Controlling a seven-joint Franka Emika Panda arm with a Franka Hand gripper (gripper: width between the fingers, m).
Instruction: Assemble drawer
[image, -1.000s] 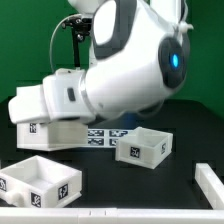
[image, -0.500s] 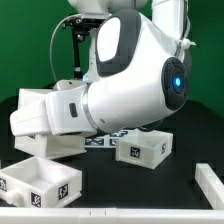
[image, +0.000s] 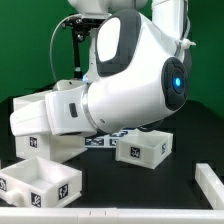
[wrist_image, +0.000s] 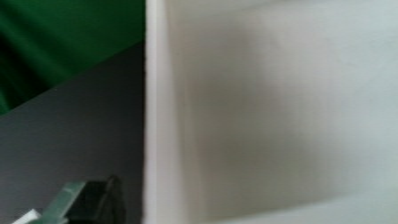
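Note:
The white cube-shaped drawer casing (image: 45, 115) sits flat at the exterior view's left, with a tag on its front, half covered by the arm. In the wrist view its white wall (wrist_image: 267, 110) fills most of the picture. My gripper (wrist_image: 160, 205) is hidden behind the arm in the exterior view. In the wrist view one dark fingertip (wrist_image: 86, 203) shows beside the wall and the other is hidden behind it, and the gripper is part open. One open-top tray (image: 141, 147) stands at the centre right. The second tray (image: 40, 181) stands at the front left.
The marker board (image: 100, 140) lies behind the trays, mostly covered by the arm. A white part (image: 211, 186) shows at the right edge. A white strip (image: 120, 212) runs along the front edge. The large arm body blocks the middle of the view.
The arm has moved down only slightly, the gripper has begun to open, and the casing is about where it was. The trays have not moved.

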